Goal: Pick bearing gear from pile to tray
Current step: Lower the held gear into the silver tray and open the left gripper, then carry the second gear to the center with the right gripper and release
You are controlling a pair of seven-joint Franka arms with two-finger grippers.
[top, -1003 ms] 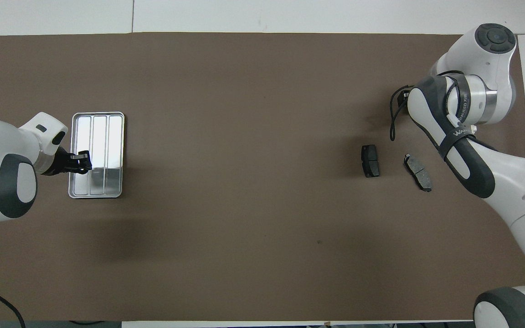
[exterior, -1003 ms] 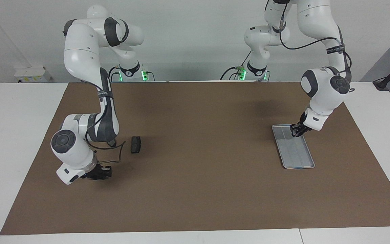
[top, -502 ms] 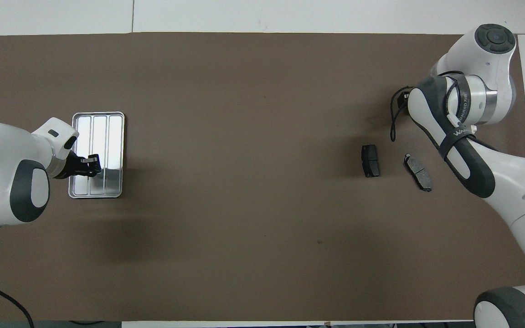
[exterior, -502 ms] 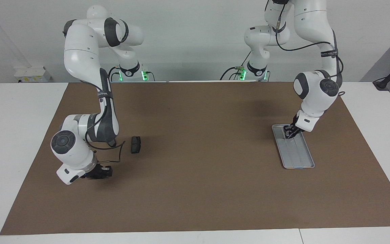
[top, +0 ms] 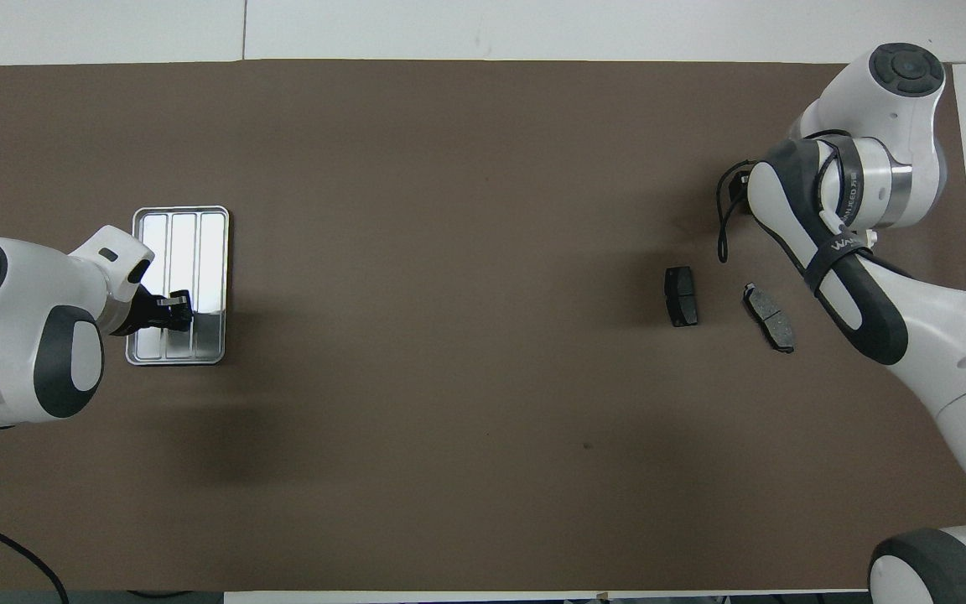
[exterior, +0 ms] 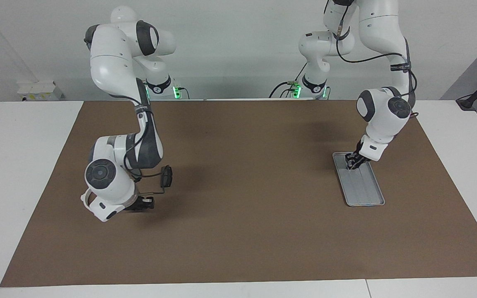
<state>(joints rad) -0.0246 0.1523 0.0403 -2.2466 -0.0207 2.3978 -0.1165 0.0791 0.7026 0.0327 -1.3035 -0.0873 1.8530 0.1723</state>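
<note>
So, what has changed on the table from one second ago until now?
The left gripper moved along the tray toward its end nearer the robots. The right gripper lifted and shifted toward the table's middle. Both dark plates and the tray stayed put.

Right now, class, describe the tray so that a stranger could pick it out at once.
Start at the brown mat and go to the left arm's end. There, under the left gripper, lies the tray: a flat, shiny silver rectangle with lengthwise ridges, unlike the two dark brake-pad plates at the right arm's end.
</note>
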